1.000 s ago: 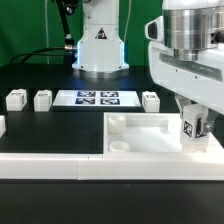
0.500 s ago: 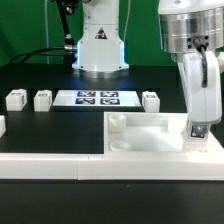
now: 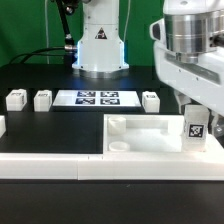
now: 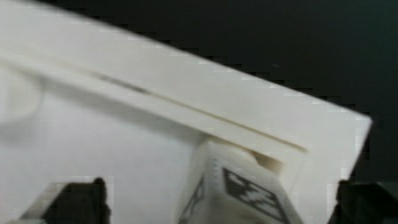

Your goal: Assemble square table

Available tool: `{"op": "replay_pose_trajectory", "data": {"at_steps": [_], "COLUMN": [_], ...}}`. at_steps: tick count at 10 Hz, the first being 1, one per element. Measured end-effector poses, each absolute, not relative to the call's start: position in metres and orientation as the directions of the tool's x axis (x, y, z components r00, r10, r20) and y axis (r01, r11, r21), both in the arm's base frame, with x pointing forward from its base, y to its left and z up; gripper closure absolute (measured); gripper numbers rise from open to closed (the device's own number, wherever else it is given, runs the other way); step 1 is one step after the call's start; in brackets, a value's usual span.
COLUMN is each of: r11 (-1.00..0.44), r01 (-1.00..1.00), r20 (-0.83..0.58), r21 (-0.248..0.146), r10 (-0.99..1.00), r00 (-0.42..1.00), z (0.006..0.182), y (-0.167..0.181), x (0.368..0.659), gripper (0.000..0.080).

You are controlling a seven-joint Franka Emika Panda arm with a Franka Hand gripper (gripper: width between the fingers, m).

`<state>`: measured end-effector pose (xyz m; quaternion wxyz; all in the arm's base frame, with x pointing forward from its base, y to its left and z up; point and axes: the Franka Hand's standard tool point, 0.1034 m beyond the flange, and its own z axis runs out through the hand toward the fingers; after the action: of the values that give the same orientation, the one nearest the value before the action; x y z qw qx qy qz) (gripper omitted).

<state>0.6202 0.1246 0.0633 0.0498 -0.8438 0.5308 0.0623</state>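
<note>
The white square table top (image 3: 150, 128) lies with its raised rim up, against the front rail. One white tagged leg (image 3: 197, 128) stands upright in the top's corner at the exterior view's right. My gripper (image 3: 195, 116) hangs straight over this leg. In the wrist view the leg (image 4: 240, 185) stands between my two dark fingers (image 4: 71, 200), which are wide apart and do not touch it. The gripper (image 4: 217, 208) is open. The table top's rim (image 4: 214, 90) runs slantwise beside the leg.
Three loose legs (image 3: 16, 99), (image 3: 42, 99), (image 3: 151, 100) lie behind the top, beside the marker board (image 3: 97, 98). The long white border rail (image 3: 50, 165) runs along the front. The robot base (image 3: 100, 45) stands at the back.
My wrist has turned back round the leg: half a second ago the hand stood narrow and upright, now it is broad and angled again. The leg stays in the same corner.
</note>
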Motion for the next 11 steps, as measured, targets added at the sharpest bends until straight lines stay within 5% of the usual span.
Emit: {"op": "replay_pose_trajectory", "data": {"at_steps": [3, 6, 9, 10, 11], "r11": [-0.613, -0.903, -0.959, -0.959, -0.944], "r01": [-0.789, -0.426, -0.277, -0.277, -0.324], "r20": [-0.147, -0.086, -0.055, -0.055, -0.06], "r21": [-0.049, -0.058, -0.068, -0.068, -0.069], "r10": [-0.777, -0.421, -0.273, -0.273, -0.32], "r00": [0.612, 0.903, 0.96, 0.96, 0.945], "z": [0.063, 0.0647, 0.0601, 0.0601, 0.0599], "y": [0.1225, 0.1202, 0.1237, 0.1236, 0.1242], "x": [0.6205, 0.6214, 0.6198, 0.6199, 0.6197], "gripper": [0.0151, 0.015, 0.015, 0.0279, 0.0279]}}
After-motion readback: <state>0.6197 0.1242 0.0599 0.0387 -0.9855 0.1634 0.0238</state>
